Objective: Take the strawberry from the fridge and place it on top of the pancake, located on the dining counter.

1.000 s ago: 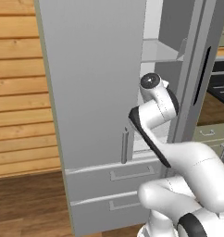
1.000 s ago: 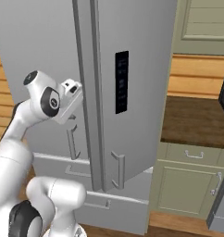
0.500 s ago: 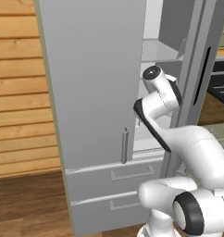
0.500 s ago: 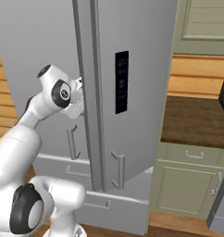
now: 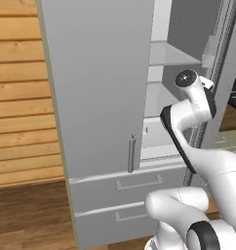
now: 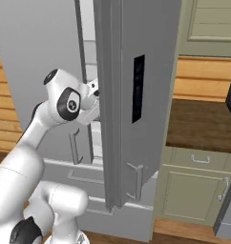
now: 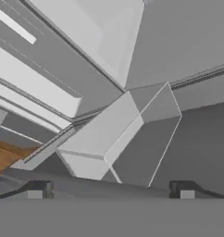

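Observation:
The fridge (image 5: 100,88) stands in front of me with its left door shut and its right door (image 6: 151,71) swung open. Pale shelves (image 5: 171,56) show in the gap. My wrist (image 5: 187,79) is raised at the opening, between the two doors, and the hand (image 6: 92,93) reaches in behind the open door's edge. In the hand view my gripper (image 7: 111,190) is open, its fingertips (image 7: 37,190) far apart with nothing between them, facing a grey box-shaped bin (image 7: 118,139) and slanted shelf edges. The strawberry, the pancake and the dining counter are out of view.
Two bottom drawers (image 5: 134,185) sit below the doors. A brown-topped counter (image 6: 203,124) on green cabinets (image 6: 194,186) stands right of the fridge. Wood-panelled wall (image 5: 17,97) lies to the left, wooden floor (image 5: 27,215) below.
The right door has swung further open. My wrist and hand have moved to the right along with it.

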